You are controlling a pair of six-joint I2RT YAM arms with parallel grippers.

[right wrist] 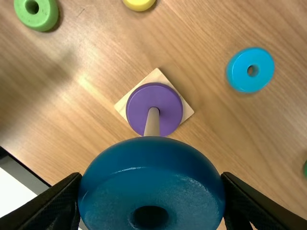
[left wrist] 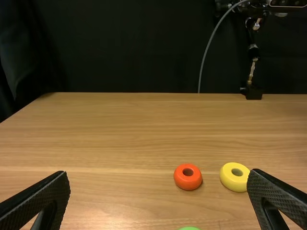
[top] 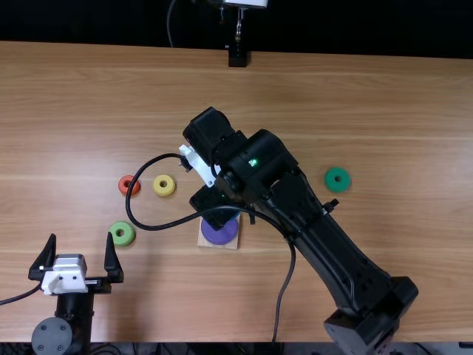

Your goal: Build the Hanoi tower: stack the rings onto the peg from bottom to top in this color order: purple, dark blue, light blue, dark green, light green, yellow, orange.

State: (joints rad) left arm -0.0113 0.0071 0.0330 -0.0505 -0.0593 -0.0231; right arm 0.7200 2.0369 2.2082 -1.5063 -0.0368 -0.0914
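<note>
Purple ring (top: 220,232), top view: on its wooden base (top: 202,242), beside the right arm's wrist.
Left gripper (top: 81,235), top view: fingers apart, nothing between them.
Orange ring (left wrist: 188,183), left wrist view: lying flat; looks light and hard, best pinched by its outer rim.
Dark blue ring (right wrist: 151,165), right wrist view: clamped by its opposite sides in the right gripper (right wrist: 152,178), near the peg (right wrist: 152,123); glossy and stiff, could slip, I'd say.

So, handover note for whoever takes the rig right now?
Left gripper: open, empty.
Right gripper: shut on dark blue ring, near the peg.
Done: purple ring on peg.
Left: seat dark blue, then light blue, dark green, light green, yellow, orange, all five loose on the table.
</note>
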